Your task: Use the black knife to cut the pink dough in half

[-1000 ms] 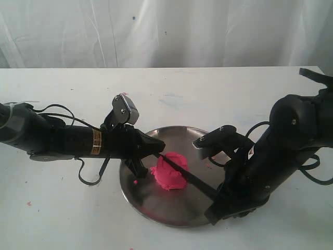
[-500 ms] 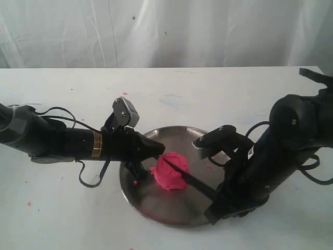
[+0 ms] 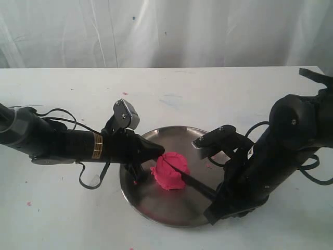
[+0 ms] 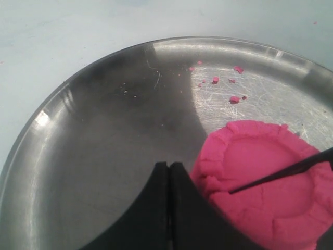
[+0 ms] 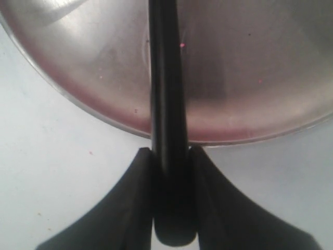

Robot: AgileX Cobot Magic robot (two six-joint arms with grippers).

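Jaws of my right gripper [image 5: 170, 152] are clamped on the handle of the black knife [image 5: 165, 78], one finger on each side, with the handle's rounded butt end showing between them. In the exterior view this grip sits just past the rim of the steel plate [image 3: 151, 204] at about 4 o'clock. From there the knife runs up toward 10 o'clock, over the plate and onto the pink dough [image 3: 170, 173].

The dough is one whole lump, near the plate's centre and a shade toward 10 o'clock of it. It has a raised rim around a flat, sunken top. The blade's thin point lies across that top and reaches to its far rim. How deep the edge presses I cannot tell.

My left gripper [image 4: 169, 172] reaches in from 9 o'clock, low over the plate, its two fingers pressed tight together with nothing between them. Their tips are at the dough's 11 o'clock side, just beside it; whether they touch it I cannot tell.

A few pink crumbs [image 4: 215, 80] lie scattered on the bare steel near the dough, apart from the lump. The plate rests on the white table [image 3: 78, 94], toward its 6 o'clock edge, between my two arms.
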